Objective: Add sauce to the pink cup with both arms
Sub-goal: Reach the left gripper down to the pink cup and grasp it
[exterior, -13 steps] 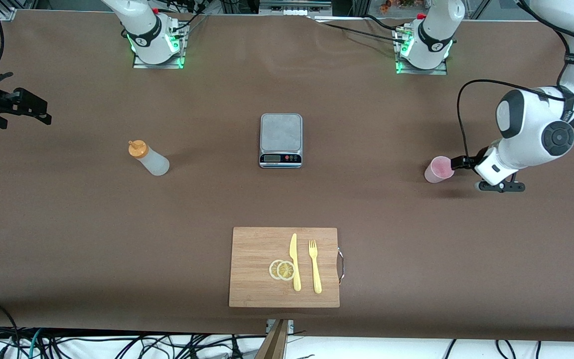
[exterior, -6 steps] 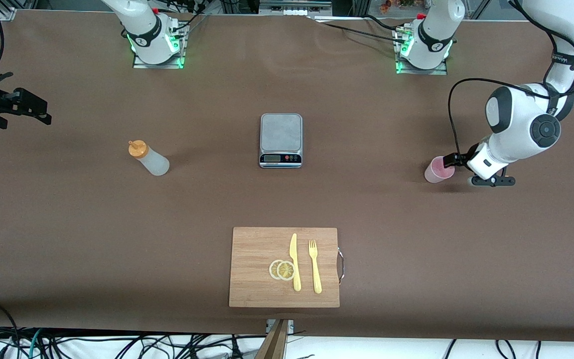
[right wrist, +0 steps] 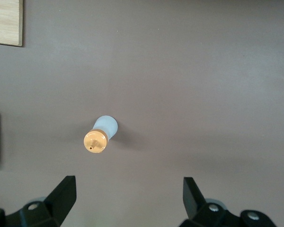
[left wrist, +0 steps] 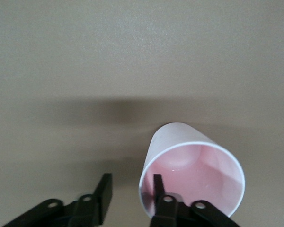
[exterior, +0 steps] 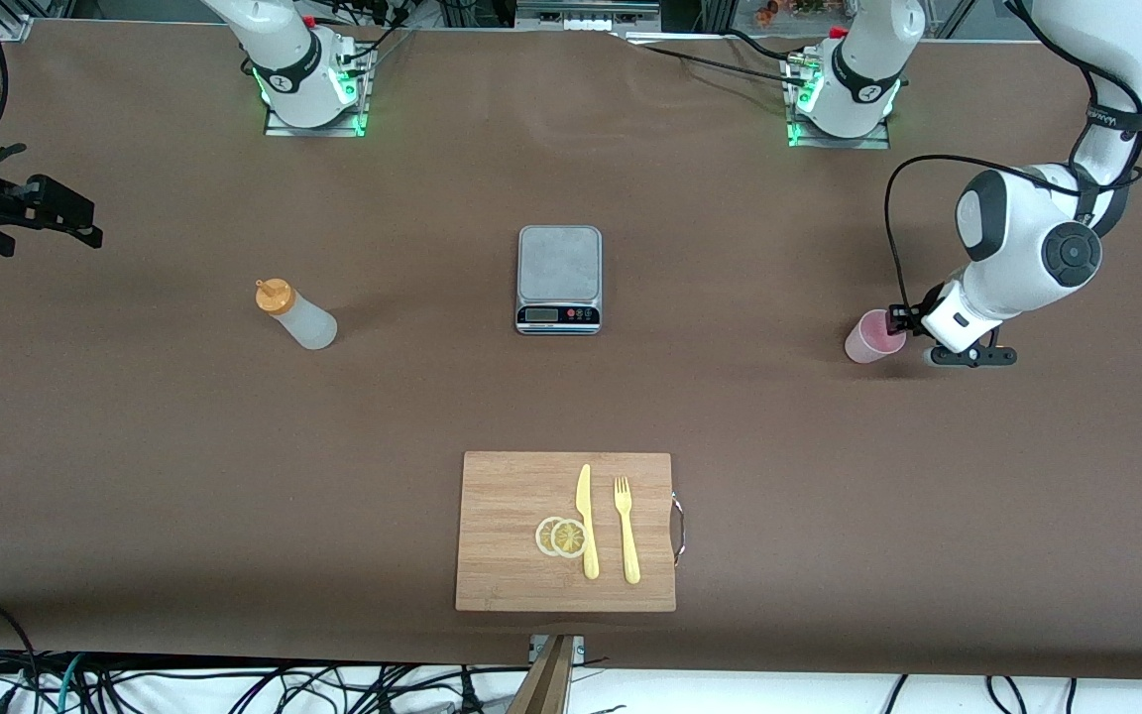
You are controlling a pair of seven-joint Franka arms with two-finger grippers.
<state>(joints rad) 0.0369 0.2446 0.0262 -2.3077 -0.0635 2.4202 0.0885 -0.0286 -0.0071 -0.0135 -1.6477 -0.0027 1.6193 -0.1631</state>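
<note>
The pink cup (exterior: 871,338) stands upright toward the left arm's end of the table. My left gripper (exterior: 897,319) is low at the cup's rim and closing. In the left wrist view one finger (left wrist: 157,185) is inside the cup (left wrist: 199,165) and the other finger (left wrist: 104,189) is outside it, so the cup's wall sits between the jaws of the gripper (left wrist: 130,183). The sauce bottle (exterior: 297,315), whitish with an orange cap, stands toward the right arm's end. My right gripper (exterior: 65,213) waits high above it, open and empty (right wrist: 128,185), looking down on the bottle (right wrist: 100,135).
A grey kitchen scale (exterior: 558,277) stands mid-table. A wooden cutting board (exterior: 502,506) lies nearer the front camera, with a yellow knife (exterior: 586,521), a yellow fork (exterior: 627,531) and two lemon slices (exterior: 561,536) on it.
My left arm has swung in toward the pink cup, and its gripper now reaches the cup's rim. The cup, the bottle and the right arm have not moved.
</note>
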